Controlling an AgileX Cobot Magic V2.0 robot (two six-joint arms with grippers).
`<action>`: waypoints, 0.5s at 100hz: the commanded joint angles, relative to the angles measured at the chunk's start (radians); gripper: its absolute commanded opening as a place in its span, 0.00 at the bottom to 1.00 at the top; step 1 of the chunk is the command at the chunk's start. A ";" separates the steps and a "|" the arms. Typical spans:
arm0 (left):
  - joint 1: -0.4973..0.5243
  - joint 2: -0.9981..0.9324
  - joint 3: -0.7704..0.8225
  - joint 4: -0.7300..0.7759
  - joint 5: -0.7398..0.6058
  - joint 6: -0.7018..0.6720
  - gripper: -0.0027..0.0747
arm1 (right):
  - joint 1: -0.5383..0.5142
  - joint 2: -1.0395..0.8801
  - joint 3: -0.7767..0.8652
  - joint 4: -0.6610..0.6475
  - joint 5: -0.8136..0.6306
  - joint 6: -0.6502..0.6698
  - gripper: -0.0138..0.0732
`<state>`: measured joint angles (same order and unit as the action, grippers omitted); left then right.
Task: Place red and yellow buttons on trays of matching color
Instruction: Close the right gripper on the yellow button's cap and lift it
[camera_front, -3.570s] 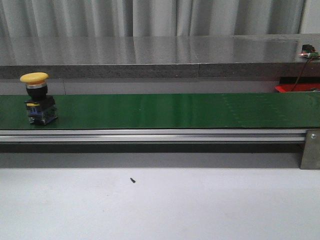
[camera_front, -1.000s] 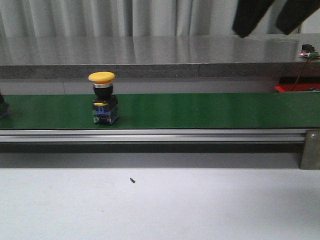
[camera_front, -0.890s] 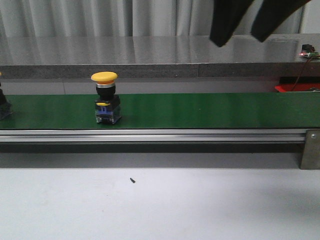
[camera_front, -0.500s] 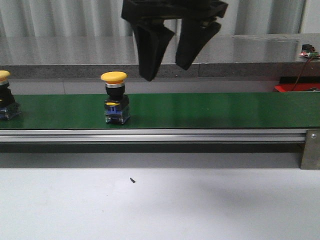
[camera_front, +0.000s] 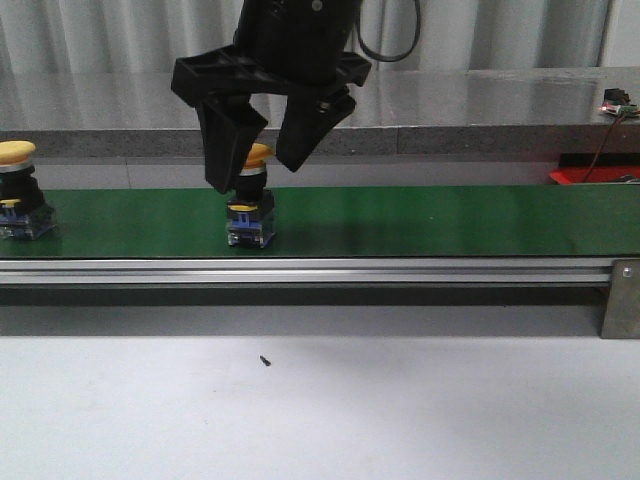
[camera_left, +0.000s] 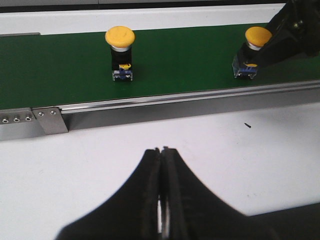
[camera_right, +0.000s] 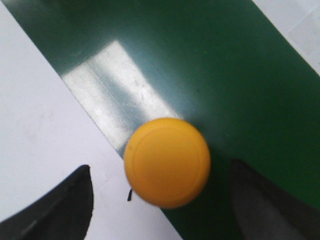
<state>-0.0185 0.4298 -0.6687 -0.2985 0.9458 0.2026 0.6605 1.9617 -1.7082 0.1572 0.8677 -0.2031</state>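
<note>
The right gripper (camera_front: 262, 170) is hanging from above over the green belt (camera_front: 450, 220), its black wrist body pointing down and its two fingers (camera_front: 222, 140) spread wide. The fingers are flanking the cap of a yellow button (camera_front: 252, 208) that is standing upright on the belt; the left-hand finger is covering part of the cap in the front view. In the right wrist view the yellow cap (camera_right: 167, 162) is sitting centred between the two dark fingertips (camera_right: 65, 207), with clear space on both sides, so no contact is showing. The jaws are not closing on anything visible.

A second yellow button (camera_front: 20, 205) is standing upright on the belt, well apart, toward the robot's left end. In the left wrist view both buttons are showing on the belt (camera_left: 60, 65): one alone (camera_left: 120, 56), the other (camera_left: 250, 57) partly behind the right arm's dark finger.

The left gripper (camera_left: 161, 200) is holding high over the white table (camera_left: 200, 145), well short of the belt's aluminium rail (camera_left: 175, 99); its fingers are pressed together with nothing between them.

A thin sliver of the red tray (camera_front: 590, 176) is showing beyond the belt's right end.
</note>
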 joint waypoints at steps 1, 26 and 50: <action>-0.008 0.006 -0.025 -0.021 -0.061 -0.003 0.01 | -0.001 -0.049 -0.035 0.014 -0.070 -0.013 0.80; -0.008 0.006 -0.025 -0.021 -0.061 -0.003 0.01 | -0.001 -0.049 -0.035 0.008 -0.092 -0.013 0.57; -0.008 0.006 -0.025 -0.021 -0.061 -0.003 0.01 | -0.002 -0.058 -0.035 -0.002 -0.097 -0.013 0.32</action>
<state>-0.0185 0.4298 -0.6687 -0.2985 0.9458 0.2026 0.6605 1.9707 -1.7121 0.1529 0.8178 -0.2072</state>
